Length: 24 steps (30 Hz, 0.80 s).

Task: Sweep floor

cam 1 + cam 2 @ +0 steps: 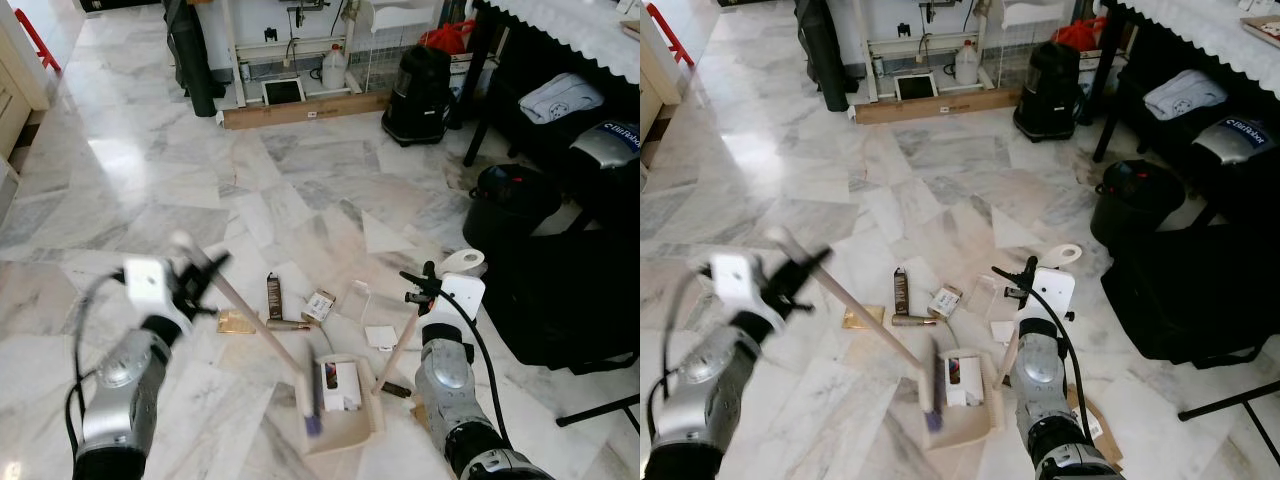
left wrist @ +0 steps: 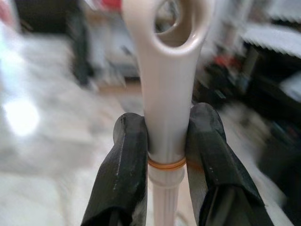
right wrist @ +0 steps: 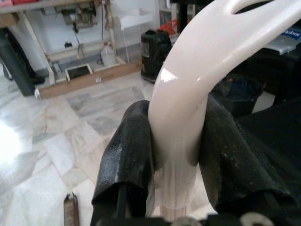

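Gripping the broom point(image 1: 262, 328) near the top of its pale handle, our left gripper point(image 2: 167, 155) is pressing both black fingers point(image 2: 123, 174) tight against the shaft, just below the hanging loop; our right gripper point(image 3: 175, 155) is likewise clamping its fingers around the curved cream handle of the dustpan point(image 1: 345, 405); neither has any slack left in its grasp. The broom's stick is slanting down and away from the left gripper toward the right one, ending in a head with purple bristles resting at the pan's near edge; the pan is lying on the marble floor point(image 1: 150, 170) just below and to the left of the right gripper, with a small carton point(image 1: 333, 385) already sitting in it. Between both grippers, beyond the pan, litter is still lying loose on the tiles: a dark wrapper point(image 1: 273, 295), a small box point(image 1: 320, 304), a gold packet point(image 1: 237, 321), a white scrap point(image 1: 380, 337). We are judging the sweeping as partly done, with one piece collected; the next stroke is calling for the left gripper to lift the head out past the litter and draw it back toward the pan, while the right gripper is keeping the pan flat against the floor.
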Available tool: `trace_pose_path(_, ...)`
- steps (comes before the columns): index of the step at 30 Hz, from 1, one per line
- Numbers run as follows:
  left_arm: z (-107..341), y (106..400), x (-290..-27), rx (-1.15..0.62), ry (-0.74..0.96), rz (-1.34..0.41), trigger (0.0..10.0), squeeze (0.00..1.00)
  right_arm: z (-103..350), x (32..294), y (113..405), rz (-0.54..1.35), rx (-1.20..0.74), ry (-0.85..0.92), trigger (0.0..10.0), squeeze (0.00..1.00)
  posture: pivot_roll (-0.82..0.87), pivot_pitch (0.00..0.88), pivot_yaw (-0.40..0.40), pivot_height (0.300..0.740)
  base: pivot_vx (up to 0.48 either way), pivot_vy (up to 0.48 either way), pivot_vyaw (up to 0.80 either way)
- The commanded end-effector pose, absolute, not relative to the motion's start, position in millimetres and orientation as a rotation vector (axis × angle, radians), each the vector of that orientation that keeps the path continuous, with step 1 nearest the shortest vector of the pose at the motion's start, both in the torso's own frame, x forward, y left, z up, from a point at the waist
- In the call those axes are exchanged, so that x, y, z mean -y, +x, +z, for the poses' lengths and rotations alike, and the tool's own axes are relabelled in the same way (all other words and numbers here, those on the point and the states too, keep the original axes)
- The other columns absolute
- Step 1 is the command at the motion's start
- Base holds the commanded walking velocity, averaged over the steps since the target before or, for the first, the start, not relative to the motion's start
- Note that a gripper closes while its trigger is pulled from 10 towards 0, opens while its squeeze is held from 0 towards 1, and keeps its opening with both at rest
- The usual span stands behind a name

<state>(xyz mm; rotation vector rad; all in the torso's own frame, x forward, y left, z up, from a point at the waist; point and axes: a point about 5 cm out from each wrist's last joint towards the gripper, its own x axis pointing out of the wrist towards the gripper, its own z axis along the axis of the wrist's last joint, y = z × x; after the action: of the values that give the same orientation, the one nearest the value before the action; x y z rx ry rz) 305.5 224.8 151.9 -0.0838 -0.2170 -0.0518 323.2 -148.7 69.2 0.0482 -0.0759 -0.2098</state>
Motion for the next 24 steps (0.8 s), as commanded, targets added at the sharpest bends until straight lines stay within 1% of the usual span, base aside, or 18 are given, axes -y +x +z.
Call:
trace_pose_path(1,176,301,-231,0.324,-0.003,0.001,10.0,0.0,84,150,329,-0.202,0.151,0.074,10.0,0.0,0.14,0.046,-0.005,0.74,0.0,0.0,0.0)
trace_pose_path(6,192,298,-223,0.386,0.078,0.004,10.0,0.0,87,153,331,-0.197,0.16,0.077,10.0,0.0,0.14,0.045,-0.013,0.74,0.0,0.0,0.0)
trace_pose_path(7,191,297,-218,0.389,0.121,-0.005,10.0,0.0,88,155,331,-0.198,0.164,0.074,10.0,0.0,0.14,0.046,-0.017,0.74,0.0,0.0,0.0)
trace_pose_path(9,184,297,-215,0.373,0.155,-0.012,10.0,0.0,90,156,331,-0.199,0.169,0.072,10.0,0.0,0.14,0.046,-0.017,0.74,0.0,0.0,0.0)
trace_pose_path(11,167,296,-210,0.325,0.149,-0.015,10.0,0.0,93,157,332,-0.2,0.181,0.068,10.0,0.0,0.13,0.043,-0.02,0.74,0.0,0.0,0.0)
trace_pose_path(14,154,294,-202,0.284,0.134,-0.023,10.0,0.0,98,160,334,-0.206,0.201,0.065,10.0,0.0,0.13,0.043,-0.02,0.74,0.0,0.0,0.0)
trace_pose_path(24,128,289,-191,0.215,0.103,-0.018,10.0,0.0,106,169,333,-0.218,0.236,0.069,10.0,0.0,0.1,0.017,-0.033,0.74,0.0,0.0,0.0)
